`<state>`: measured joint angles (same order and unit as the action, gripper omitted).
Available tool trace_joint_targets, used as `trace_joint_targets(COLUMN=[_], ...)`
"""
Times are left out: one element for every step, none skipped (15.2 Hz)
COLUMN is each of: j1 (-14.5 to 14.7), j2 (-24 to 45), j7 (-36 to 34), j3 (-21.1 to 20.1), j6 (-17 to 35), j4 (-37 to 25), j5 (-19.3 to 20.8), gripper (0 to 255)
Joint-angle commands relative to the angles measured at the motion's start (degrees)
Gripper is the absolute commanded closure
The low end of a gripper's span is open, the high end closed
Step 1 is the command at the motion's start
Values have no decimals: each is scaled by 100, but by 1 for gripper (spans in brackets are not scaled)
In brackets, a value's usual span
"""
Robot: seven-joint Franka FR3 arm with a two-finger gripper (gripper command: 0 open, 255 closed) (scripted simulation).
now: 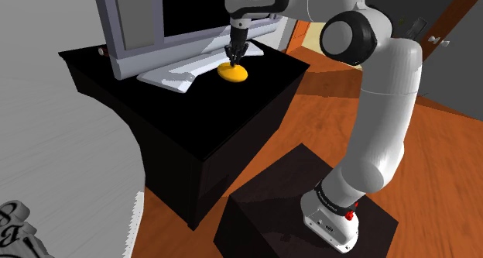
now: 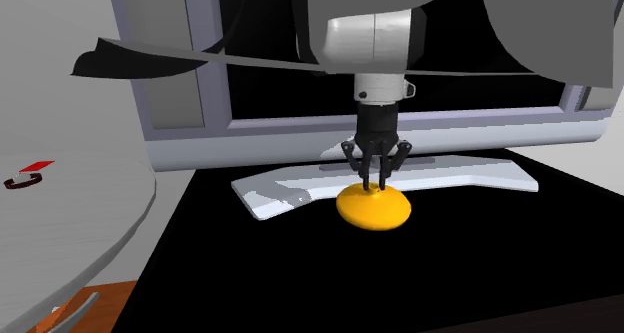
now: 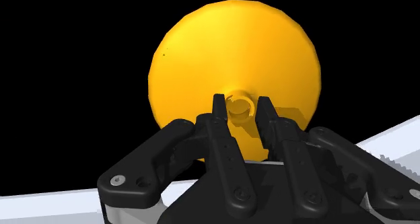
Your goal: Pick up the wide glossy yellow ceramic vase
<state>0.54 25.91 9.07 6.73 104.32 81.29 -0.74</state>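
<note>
Looking down in the shoulder view, a black cabinet (image 1: 201, 125) stands on a wooden floor (image 1: 310, 132), with the robot's dark stand (image 1: 271, 210) just beside its near corner. A wide yellow vase (image 1: 234, 73) sits on the cabinet top, toward the far side. The black gripper (image 1: 233, 61) points straight down onto it. A large grey-framed screen (image 1: 116, 24) rises close behind the vase. Its pale flat base (image 1: 174, 72) spreads out at the shoulder view's left of the vase, touching or nearly touching it. Bare cabinet top lies open on the near side and the right, up to the edge.

In the second exterior view, the vase (image 2: 374, 209) rests just in front of the base (image 2: 290, 193), with the gripper (image 2: 373, 179) meeting its top. Open black surface spreads nearer the camera.

In the wrist view, the gripper (image 3: 240, 115) has its fingers drawn in on either side of the vase's (image 3: 234, 61) small neck. They appear to clamp it, though contact is hard to confirm.
</note>
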Motion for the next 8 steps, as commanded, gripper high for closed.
trace_joint_targets(j1=[-4,-5,-7,-8,-10,-12,-12,-12], j2=[5,-1,-6,-10,-12,-12,-13,-12], j7=[3,4,6,7,8,10,10,10], j3=[2,2,3,4,5,5,5,5], j6=[-144,-218,-292,-367,-443,-520,-531,-532], j4=[-149,-216,-286,-357,-432,-508,-519,-520], j5=[0,1,1,2,2,2,2,2], gripper=[255,255,255,255,255,255,255,255])
